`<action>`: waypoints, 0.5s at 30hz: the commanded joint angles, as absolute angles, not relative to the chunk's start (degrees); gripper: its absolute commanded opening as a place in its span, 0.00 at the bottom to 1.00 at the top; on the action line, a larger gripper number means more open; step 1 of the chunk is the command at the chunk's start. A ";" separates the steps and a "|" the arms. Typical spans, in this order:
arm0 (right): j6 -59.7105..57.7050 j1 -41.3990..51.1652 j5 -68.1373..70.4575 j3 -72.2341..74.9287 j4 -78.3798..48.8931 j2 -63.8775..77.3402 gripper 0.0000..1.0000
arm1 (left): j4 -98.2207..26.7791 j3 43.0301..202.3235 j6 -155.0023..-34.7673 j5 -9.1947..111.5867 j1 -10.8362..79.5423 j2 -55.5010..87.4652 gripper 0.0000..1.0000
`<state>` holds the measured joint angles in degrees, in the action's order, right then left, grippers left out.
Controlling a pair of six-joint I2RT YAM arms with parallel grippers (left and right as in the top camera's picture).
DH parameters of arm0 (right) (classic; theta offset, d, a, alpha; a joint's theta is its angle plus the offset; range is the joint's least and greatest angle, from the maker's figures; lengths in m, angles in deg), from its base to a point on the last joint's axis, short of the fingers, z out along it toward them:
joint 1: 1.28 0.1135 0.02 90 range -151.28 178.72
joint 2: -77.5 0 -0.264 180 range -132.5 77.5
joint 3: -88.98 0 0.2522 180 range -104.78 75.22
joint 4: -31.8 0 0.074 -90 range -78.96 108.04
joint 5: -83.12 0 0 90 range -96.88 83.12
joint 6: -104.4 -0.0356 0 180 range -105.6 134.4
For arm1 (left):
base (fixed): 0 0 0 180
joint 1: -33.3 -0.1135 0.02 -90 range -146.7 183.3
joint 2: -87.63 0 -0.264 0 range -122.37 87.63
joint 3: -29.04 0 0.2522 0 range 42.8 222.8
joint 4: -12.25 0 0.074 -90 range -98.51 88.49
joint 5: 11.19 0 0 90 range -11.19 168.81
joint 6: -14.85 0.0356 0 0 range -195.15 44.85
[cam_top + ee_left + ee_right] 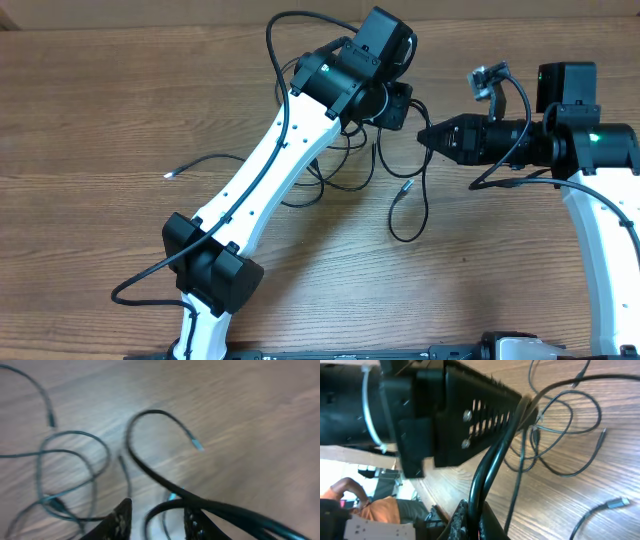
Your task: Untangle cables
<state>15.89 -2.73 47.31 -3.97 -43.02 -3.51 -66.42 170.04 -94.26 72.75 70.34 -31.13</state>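
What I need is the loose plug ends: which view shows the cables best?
Overhead: the cables lie spread beside the left arm, which hides some. Left wrist shows blurred loops; right wrist only some loops.

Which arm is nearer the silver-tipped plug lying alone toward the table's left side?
Left. The left arm has its white link running close beside the plug; the right arm stands far off, beyond the cables.
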 commanded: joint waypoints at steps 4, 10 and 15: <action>16.31 -2.45 50.02 -5.37 -44.50 -3.31 0.04 | -65.68 171.55 -92.80 83.85 69.77 -30.32 0.45; 16.31 -2.45 52.75 -5.37 -45.97 -3.31 0.04 | -66.42 171.55 -92.08 77.53 69.18 -30.32 0.55; 16.31 -2.45 53.06 -5.37 -45.83 -3.31 0.04 | -68.47 171.53 -90.31 70.85 69.23 -30.34 0.55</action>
